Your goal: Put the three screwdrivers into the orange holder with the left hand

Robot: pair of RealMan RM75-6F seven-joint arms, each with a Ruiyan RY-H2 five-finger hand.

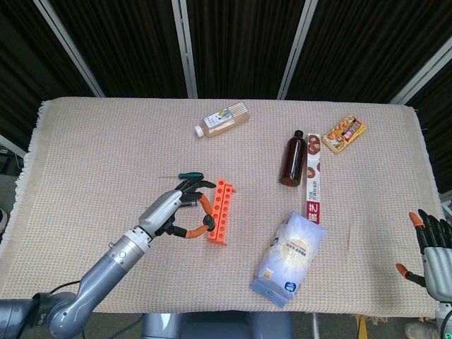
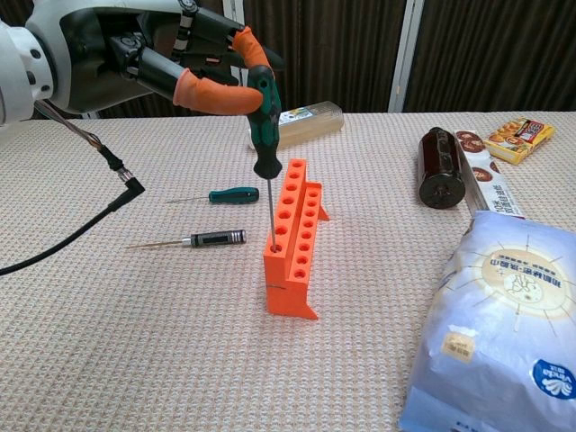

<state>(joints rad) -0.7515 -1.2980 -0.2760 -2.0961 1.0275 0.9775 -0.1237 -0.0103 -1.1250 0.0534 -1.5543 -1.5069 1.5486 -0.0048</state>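
Chest view: my left hand [image 2: 193,67] grips the first screwdriver [image 2: 265,126], tip entering the orange holder [image 2: 292,247]; two more lie beside it.

My view of the work table and its dark backdrop.
I looked down on a table [image 1: 92,141] covered by a beige woven cloth [image 1: 367,183] with a fringed left edge. Behind it hung black curtains [image 1: 240,42], crossed by pale metal frame bars [image 1: 186,46] that fanned outward in the head view and stood upright in the chest view. The light was even and bright, with soft shadows. A strip of grey floor [image 1: 10,187] showed at the left past the table edge.
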